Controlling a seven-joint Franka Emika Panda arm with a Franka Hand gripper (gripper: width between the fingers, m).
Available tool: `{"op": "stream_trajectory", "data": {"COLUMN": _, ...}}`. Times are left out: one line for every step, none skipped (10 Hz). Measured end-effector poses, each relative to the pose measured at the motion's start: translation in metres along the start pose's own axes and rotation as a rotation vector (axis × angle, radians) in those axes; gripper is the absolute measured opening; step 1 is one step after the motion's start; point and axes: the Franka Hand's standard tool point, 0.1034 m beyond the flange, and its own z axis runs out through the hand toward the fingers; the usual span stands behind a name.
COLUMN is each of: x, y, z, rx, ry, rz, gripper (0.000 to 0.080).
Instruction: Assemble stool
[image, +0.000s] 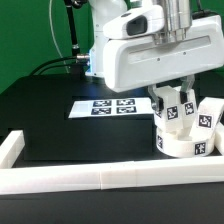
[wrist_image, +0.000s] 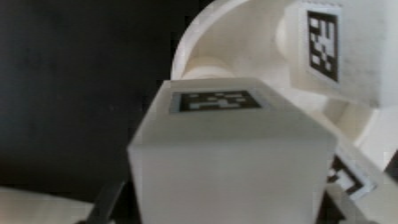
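Observation:
The white round seat (image: 186, 146) lies on the black table at the exterior view's right. White legs with black-and-white tags stand up from it. One leg (image: 172, 112) is between my fingers, and another leg (image: 207, 118) stands to its right. My gripper (image: 176, 100) is directly above the seat and shut on the leg. In the wrist view the held leg (wrist_image: 231, 150) fills the middle, tag facing the camera, with my gripper (wrist_image: 231, 205) clamped on its sides. The curved seat (wrist_image: 258, 40) shows behind it. Whether the leg's end sits in a socket is hidden.
The marker board (image: 108, 105) lies flat on the table left of the seat. A long white border rail (image: 100, 180) runs along the front edge and turns up the left side (image: 10, 150). A green backdrop and cables are behind.

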Motion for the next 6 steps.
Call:
{"op": "stream_trajectory", "data": {"x": 0.0, "y": 0.002, "z": 0.0, "rx": -0.002, "ry": 0.003, "rz": 0.137, "gripper": 0.0335}}
{"op": "stream_trajectory", "data": {"x": 0.002, "y": 0.003, "z": 0.001, "rx": -0.005, "ry": 0.015, "rz": 0.259, "gripper": 0.0337}}
{"op": "stream_trajectory", "data": {"x": 0.005, "y": -0.003, "z": 0.002, "rx": -0.005, "ry": 0.024, "rz": 0.419, "gripper": 0.0337}}
{"op": "stream_trajectory", "data": {"x": 0.008, "y": -0.018, "z": 0.003, "rx": -0.003, "ry": 0.028, "rz": 0.559, "gripper": 0.0337}}
{"op": "stream_trajectory", "data": {"x": 0.011, "y": -0.031, "z": 0.004, "rx": -0.001, "ry": 0.027, "rz": 0.615, "gripper": 0.0337}}
{"op": "stream_trajectory", "data": {"x": 0.011, "y": -0.032, "z": 0.004, "rx": 0.004, "ry": 0.028, "rz": 0.656, "gripper": 0.0337}}
